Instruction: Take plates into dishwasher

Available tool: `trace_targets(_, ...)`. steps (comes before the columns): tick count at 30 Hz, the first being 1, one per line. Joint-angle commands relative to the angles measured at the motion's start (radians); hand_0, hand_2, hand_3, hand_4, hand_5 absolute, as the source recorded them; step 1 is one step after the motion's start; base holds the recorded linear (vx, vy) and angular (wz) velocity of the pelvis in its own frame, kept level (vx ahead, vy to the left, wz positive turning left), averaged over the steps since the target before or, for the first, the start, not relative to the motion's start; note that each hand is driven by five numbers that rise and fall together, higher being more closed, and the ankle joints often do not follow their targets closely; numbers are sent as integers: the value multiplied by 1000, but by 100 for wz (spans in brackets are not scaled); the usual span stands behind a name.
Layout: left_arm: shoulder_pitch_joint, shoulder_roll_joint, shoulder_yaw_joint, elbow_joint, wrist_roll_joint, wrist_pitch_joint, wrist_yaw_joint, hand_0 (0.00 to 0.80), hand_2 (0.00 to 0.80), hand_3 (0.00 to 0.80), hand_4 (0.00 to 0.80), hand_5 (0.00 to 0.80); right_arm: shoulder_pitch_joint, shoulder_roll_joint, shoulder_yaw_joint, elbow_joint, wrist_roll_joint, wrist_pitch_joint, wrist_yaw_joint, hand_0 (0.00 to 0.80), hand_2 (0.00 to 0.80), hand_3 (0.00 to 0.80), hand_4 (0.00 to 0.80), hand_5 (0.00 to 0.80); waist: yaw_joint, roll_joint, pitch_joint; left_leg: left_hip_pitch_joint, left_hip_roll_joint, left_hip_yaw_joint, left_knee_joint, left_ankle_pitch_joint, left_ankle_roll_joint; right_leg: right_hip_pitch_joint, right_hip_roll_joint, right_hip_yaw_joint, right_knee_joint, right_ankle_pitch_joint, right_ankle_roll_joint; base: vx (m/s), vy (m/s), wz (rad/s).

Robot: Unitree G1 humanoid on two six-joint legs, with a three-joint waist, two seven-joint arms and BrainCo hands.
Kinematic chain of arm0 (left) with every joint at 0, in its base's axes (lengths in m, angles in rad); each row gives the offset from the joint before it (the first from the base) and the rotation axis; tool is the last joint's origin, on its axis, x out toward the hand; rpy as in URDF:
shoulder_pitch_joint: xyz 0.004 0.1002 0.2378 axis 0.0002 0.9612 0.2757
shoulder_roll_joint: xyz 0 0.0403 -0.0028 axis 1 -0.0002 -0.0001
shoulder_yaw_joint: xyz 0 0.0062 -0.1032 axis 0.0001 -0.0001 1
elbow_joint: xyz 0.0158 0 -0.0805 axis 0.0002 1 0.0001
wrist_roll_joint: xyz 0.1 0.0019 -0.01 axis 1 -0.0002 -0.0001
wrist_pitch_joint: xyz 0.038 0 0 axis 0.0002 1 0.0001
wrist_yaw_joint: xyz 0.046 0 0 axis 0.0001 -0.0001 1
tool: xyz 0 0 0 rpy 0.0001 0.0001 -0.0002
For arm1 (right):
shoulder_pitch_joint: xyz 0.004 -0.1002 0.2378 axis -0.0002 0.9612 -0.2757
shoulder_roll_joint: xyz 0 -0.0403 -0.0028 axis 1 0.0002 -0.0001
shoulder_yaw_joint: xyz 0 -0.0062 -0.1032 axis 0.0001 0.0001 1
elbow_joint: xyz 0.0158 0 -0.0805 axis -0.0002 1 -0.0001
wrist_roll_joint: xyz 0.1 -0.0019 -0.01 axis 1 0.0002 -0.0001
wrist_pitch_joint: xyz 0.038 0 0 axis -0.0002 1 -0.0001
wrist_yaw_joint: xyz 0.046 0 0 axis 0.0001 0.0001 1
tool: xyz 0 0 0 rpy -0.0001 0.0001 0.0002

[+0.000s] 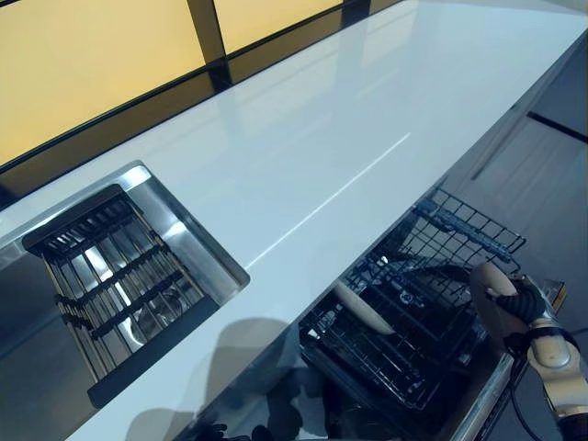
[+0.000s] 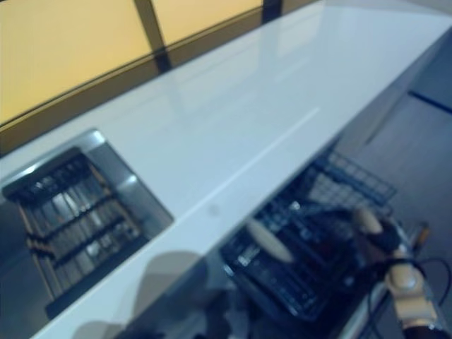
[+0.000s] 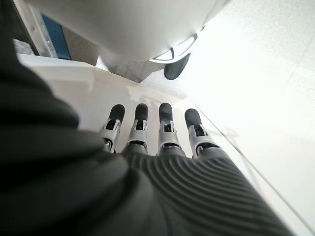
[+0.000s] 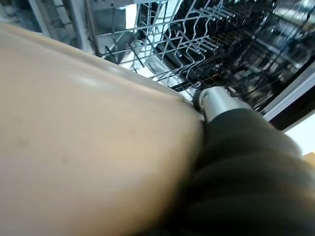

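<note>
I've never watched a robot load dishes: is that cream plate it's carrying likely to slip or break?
Probably stiff and breakable: the plate looks like smooth glazed ceramic, held by the right hand over the dishwasher rack. Its glossy surface may be slippery. Round and thin, it could tip between the wires, like the plate already racked.

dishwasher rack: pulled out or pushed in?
Pulled out. The dishwasher rack sticks out past the counter edge, with one plate standing in it.

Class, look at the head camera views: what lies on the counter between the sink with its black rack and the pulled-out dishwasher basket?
Nothing: in the left eye view the white counter is bare between the sink and the dishwasher basket.
</note>
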State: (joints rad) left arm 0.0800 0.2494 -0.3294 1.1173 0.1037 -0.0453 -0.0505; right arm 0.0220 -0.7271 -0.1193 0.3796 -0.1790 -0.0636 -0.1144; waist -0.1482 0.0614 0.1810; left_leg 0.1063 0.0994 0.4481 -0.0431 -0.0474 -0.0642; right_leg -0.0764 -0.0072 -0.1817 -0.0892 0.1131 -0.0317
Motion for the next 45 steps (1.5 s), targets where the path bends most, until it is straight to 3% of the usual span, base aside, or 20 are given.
trace_targets(1, -134, 41, 24, -35, -7, -35, 27, 0, 0, 0, 0, 0, -127, -41, 84, 18, -57, -62, -20, 800, 800, 800, 800, 800, 13, -37, -23, -67, 21, -71, -33, 110, -19, 61, -111, -25, 96, -107, 113, -37, 8, 5)
trace_targets(21, -166, 42, 10, -40, 13, -20, 18, 0, 0, 0, 0, 0, -267, -14, 186, -101, -105, 18, 19, 800, 800, 800, 800, 800, 42, -45, -2, -78, 11, -103, -37, 109, -13, 52, -117, -41, 107, -109, 118, -2, -2, 7)
trace_targets(32, -218, 61, -21, -51, -2, -9, 22, 0, 0, 0, 0, 0, -364, -21, 294, 73, -158, 66, 50, 800, 800, 800, 800, 800, 71, -43, 38, -109, 6, -134, -37, 116, -10, 24, -121, -54, 129, -109, 118, -28, -21, 4)
trace_targets(45, -284, 85, -63, -69, -39, -32, 8, 0, 0, 0, 0, 0, -482, -2, 429, 294, -149, 106, 33, 800, 800, 800, 800, 800, 104, -11, 95, -154, -15, -182, -44, 128, -5, -16, -133, -62, 146, -104, 118, -49, -13, 9)
